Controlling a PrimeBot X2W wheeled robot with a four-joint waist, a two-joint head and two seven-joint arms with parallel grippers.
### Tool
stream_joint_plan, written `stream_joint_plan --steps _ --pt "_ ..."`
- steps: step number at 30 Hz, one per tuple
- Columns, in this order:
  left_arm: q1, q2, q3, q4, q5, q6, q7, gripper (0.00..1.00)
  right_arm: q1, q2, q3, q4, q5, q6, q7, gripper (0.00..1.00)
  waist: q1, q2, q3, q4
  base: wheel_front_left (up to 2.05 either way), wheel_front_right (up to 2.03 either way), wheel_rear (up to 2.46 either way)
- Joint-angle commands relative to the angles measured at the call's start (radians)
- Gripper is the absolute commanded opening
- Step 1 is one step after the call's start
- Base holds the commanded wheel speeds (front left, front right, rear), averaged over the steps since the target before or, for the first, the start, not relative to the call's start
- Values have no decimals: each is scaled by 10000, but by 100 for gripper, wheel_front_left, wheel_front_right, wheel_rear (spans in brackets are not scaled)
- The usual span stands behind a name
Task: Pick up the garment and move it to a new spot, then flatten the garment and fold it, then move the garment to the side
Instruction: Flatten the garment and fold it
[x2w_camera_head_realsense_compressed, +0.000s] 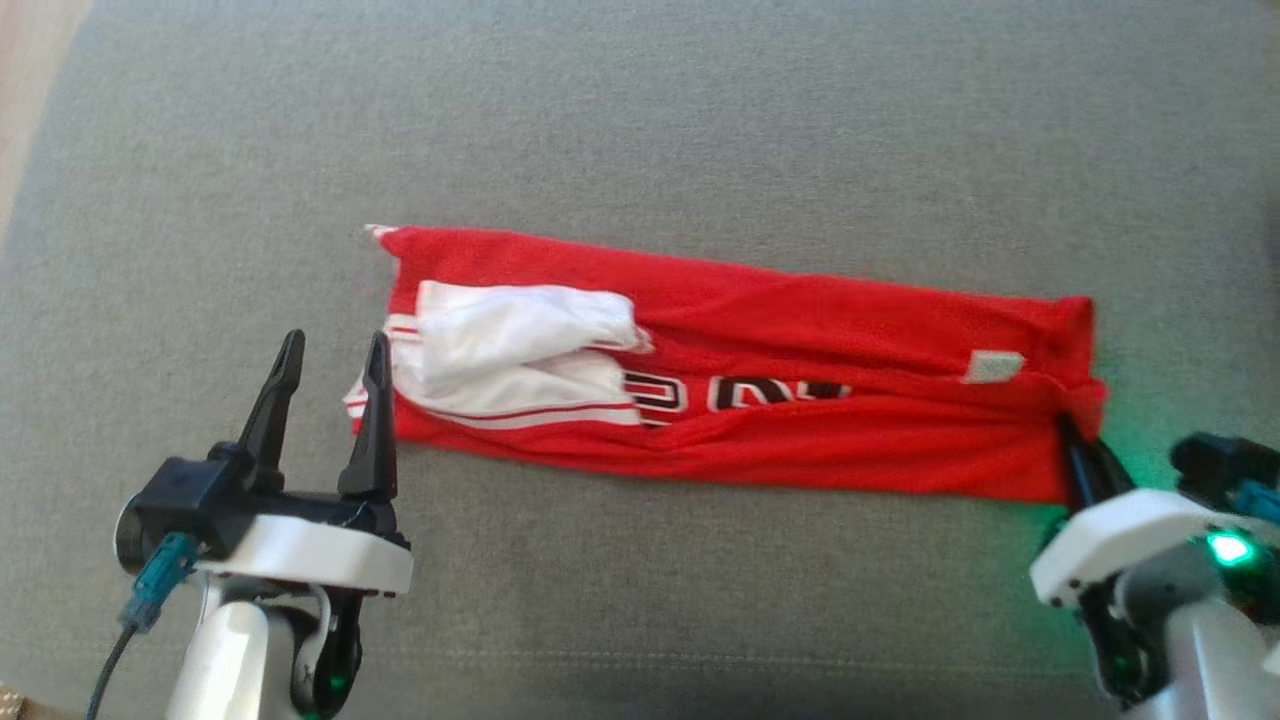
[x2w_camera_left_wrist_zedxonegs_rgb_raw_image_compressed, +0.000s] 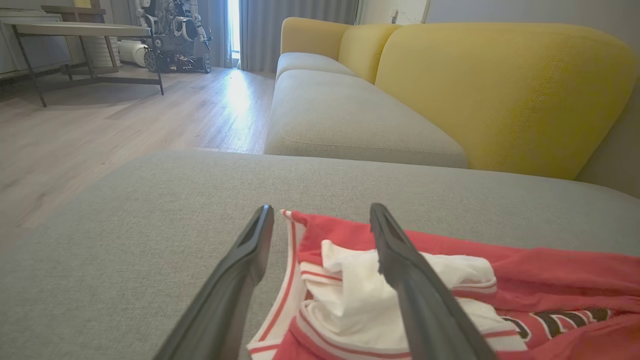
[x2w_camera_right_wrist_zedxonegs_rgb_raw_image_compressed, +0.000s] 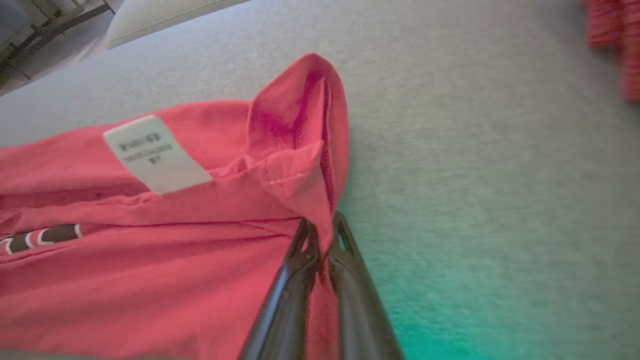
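The garment (x2w_camera_head_realsense_compressed: 760, 370) is a red mesh jersey with white trim and dark lettering, folded into a long strip on the grey cushion (x2w_camera_head_realsense_compressed: 640, 130). Its white-trimmed end lies at the left, its tagged end at the right. My left gripper (x2w_camera_head_realsense_compressed: 333, 362) stands open just off the garment's near left corner; in the left wrist view the left gripper (x2w_camera_left_wrist_zedxonegs_rgb_raw_image_compressed: 320, 220) has that white and red end (x2w_camera_left_wrist_zedxonegs_rgb_raw_image_compressed: 360, 300) between and beyond its fingers. My right gripper (x2w_camera_head_realsense_compressed: 1072, 430) is shut on the near right corner; the right wrist view shows the right gripper (x2w_camera_right_wrist_zedxonegs_rgb_raw_image_compressed: 322, 232) pinching a raised red fold (x2w_camera_right_wrist_zedxonegs_rgb_raw_image_compressed: 300, 150).
A yellow-backed sofa (x2w_camera_left_wrist_zedxonegs_rgb_raw_image_compressed: 500, 90) with grey seats stands beyond the cushion. Wooden floor (x2w_camera_left_wrist_zedxonegs_rgb_raw_image_compressed: 100, 125), a metal-legged table (x2w_camera_left_wrist_zedxonegs_rgb_raw_image_compressed: 75, 30) and another wheeled robot (x2w_camera_left_wrist_zedxonegs_rgb_raw_image_compressed: 175, 35) lie at the far left of the left wrist view. A white label (x2w_camera_right_wrist_zedxonegs_rgb_raw_image_compressed: 152, 152) sits on the garment.
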Motion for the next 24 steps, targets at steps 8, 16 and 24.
stream_joint_plan --steps 8,16,24 --pt "-68 11 476 -342 122 -70 -122 100 382 -154 -1200 -1508 -863 -9 -211 0 0 0 -240 -263 0 0 0" --pt "-25 -28 440 -347 70 -88 -122 100 278 -376 -1988 -1979 -929 -9 179 0 0 0 -378 -221 0 0 0" --pt "238 -52 473 -245 55 -15 -122 100 63 -145 -154 -3380 69 -9 1043 0 0 0 -905 -300 0 0 0"
